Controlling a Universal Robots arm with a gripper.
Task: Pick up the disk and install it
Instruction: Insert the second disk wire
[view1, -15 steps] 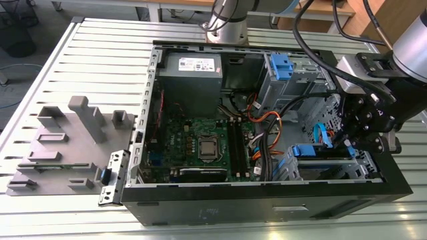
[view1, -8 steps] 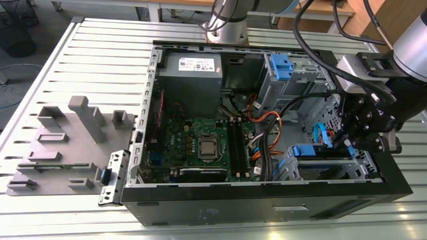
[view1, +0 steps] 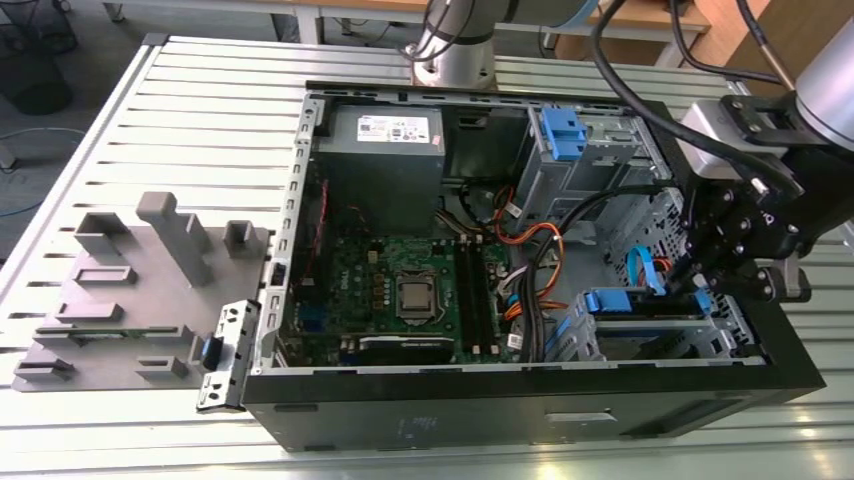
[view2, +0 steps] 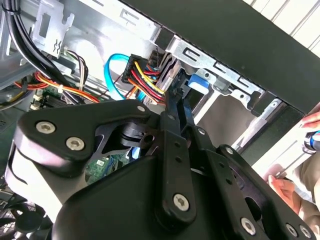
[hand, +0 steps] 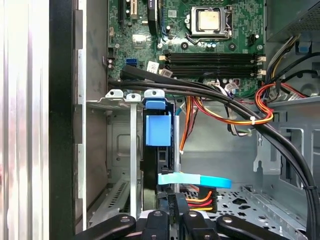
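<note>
- Grip first: my gripper (view2: 175, 96) has its fingers (view2: 173, 125) drawn together. The second wrist view shows no gap between them and nothing clamped that I can see.
- I am reaching down into the open computer case (view1: 534, 405), at its corner on the exterior view's right.
- The disk (hand: 158, 131) stands on edge in the metal drive cage (hand: 117, 150), with its blue carrier showing along the exposed edge. In the exterior view that same blue sits just beside my fingertips.
- My tips are right at the end of the disk. Whether they actually touch it I cannot tell, since my own linkage covers that spot.
- A flat blue data cable (hand: 195, 180) crosses just beside my tips, with a bundle of red, yellow and orange power wires (hand: 200, 200) next to it.
- Thick black cables (hand: 200, 92) run between the drive cage and the motherboard (hand: 200, 40).
- A person's hand (view2: 295, 192) is outside the case wall in the second wrist view.
- On the slatted table (view1: 200, 100), a grey fixture tray (view1: 134, 310) lies to the exterior view's left of the case, well apart from me.
</note>
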